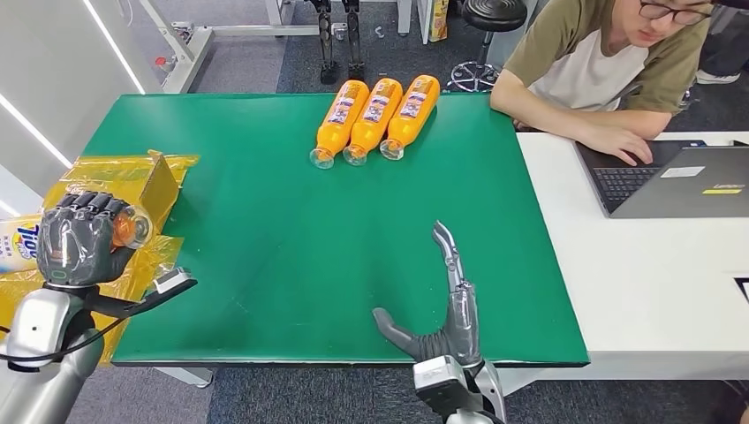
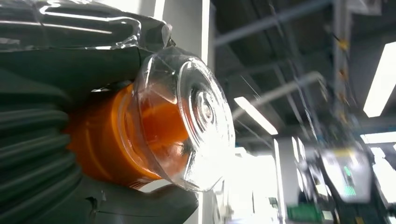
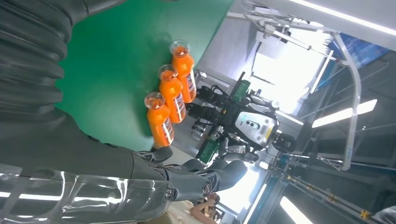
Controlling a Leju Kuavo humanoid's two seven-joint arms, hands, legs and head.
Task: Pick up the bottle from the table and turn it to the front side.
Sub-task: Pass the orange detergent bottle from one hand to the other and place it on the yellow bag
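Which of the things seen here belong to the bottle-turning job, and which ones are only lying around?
Belong to the job:
- held orange bottle, gripped by the left hand
- three orange bottles lying on the green mat
- right hand, open over the mat

Just lying about:
- yellow packaging
- laptop, used by a person

A person (image 1: 601, 62) types on a laptop (image 1: 671, 181).

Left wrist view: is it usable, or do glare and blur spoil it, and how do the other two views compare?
Left wrist view: held bottle sharp, glare on its clear base, background smeared. Head view: evenly lit, sharp. Right wrist view: three bottles clear, windows blown out.
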